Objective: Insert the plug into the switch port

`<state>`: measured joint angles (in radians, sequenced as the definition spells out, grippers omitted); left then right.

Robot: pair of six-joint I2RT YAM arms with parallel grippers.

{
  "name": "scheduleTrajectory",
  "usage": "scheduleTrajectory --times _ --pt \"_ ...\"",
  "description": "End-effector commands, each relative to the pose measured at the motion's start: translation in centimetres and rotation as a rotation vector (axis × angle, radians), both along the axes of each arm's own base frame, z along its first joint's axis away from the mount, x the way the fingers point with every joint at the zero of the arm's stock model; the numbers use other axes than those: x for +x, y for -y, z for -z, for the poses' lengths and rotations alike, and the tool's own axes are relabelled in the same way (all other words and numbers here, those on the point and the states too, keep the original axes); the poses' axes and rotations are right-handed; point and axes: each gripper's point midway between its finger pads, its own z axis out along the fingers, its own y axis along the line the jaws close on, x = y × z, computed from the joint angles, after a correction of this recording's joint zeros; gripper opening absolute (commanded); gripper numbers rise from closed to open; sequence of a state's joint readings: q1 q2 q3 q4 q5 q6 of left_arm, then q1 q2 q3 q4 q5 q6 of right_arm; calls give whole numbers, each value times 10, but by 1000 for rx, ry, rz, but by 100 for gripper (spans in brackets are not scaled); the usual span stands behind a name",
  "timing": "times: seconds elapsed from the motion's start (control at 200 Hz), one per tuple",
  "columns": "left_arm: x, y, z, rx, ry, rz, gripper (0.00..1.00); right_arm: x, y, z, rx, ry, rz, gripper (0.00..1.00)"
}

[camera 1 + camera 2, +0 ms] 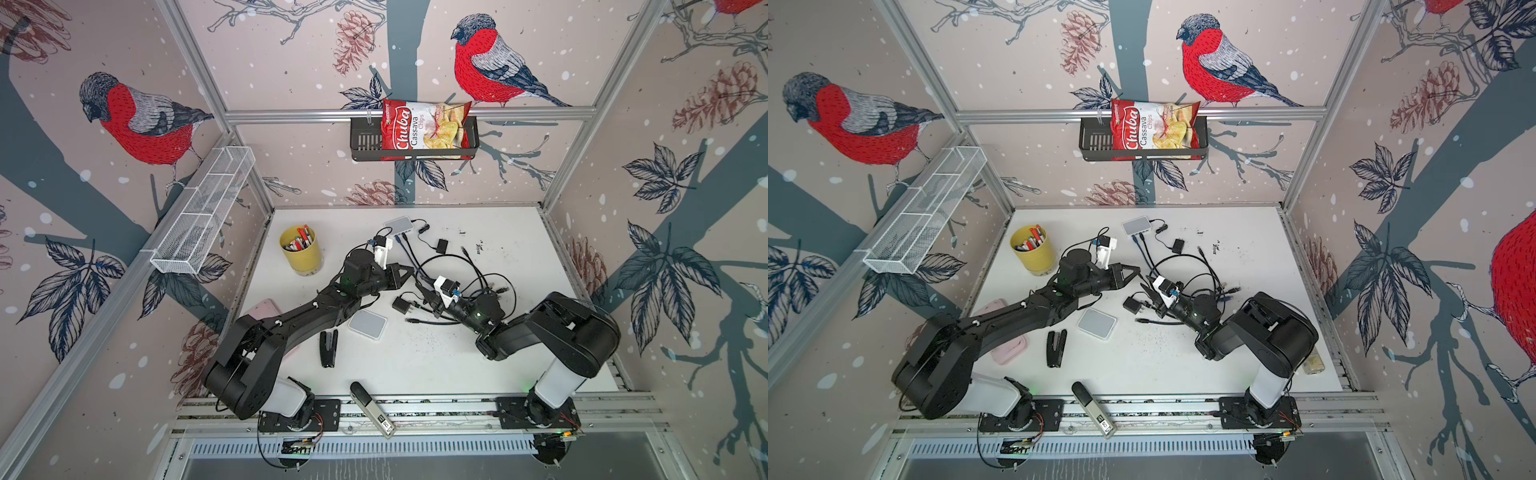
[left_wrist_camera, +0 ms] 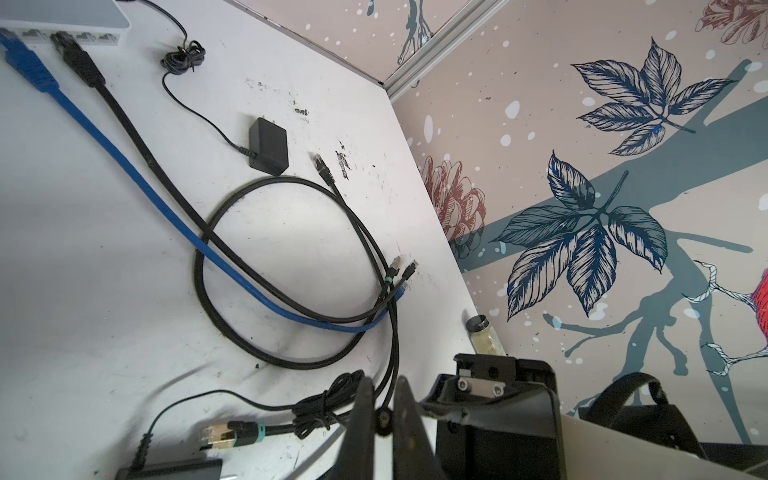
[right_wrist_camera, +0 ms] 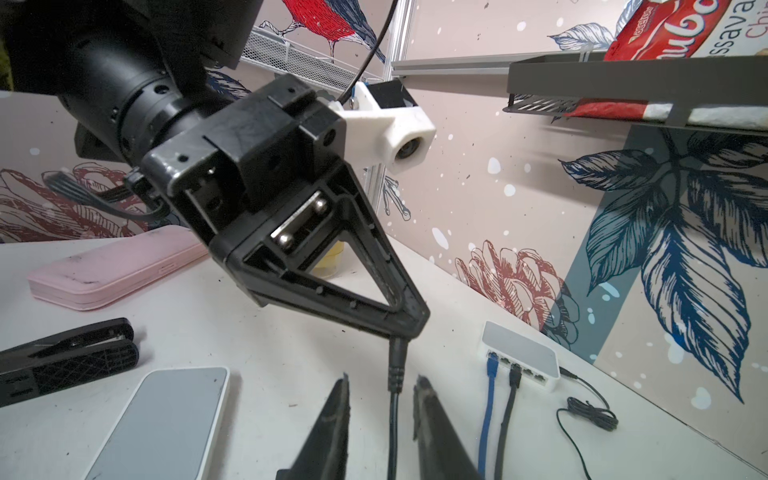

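The plug (image 3: 395, 361) is held up off the table (image 1: 457, 365), near its middle, pinched at its upper end by the left gripper (image 3: 410, 329). Only the plug's ribbed black boot shows below the fingertips. The connector end is hidden between them (so which way it faces cannot be told). The left gripper is clenched tight on it: in the left wrist view its two fingers (image 2: 365, 415) stand almost together with the dark cord squeezed between them.

From the boot the plug's cable (image 3: 392, 432) drops straight down between the fingers (image 3: 338, 415) of the right gripper (image 3: 382, 378). That gripper is spread apart, with a gap on either side of the cable, and it touches nothing that can be seen.

The switch (image 3: 521, 357), a small white box, lies well apart from the plug, near the back edge of the table in both top views. A blue cable (image 3: 490, 395) and a black cable (image 3: 511, 395) sit in two of its front ports.

On the left arm's side of the table lie a white flat box (image 3: 162, 424), a black stapler (image 3: 66, 357) and a pink case (image 3: 112, 270). A yellow cup (image 1: 301, 249) of markers stands toward the back on that same side.
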<state>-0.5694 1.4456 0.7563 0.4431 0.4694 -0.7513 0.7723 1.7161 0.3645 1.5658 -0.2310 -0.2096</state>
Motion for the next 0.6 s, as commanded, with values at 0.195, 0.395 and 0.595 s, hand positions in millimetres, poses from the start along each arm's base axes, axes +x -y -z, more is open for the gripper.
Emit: scheduleTrajectory --times 0.195,0.395,0.595 --pt "-1 1 -20 -52 59 16 0 6 -1 -14 71 23 24 24" --pt "-3 1 -23 -60 64 24 0 10 -4 -13 82 15 26 23" --pt "-6 2 -23 -66 62 33 0 12 -6 -15 89 24 29 21"
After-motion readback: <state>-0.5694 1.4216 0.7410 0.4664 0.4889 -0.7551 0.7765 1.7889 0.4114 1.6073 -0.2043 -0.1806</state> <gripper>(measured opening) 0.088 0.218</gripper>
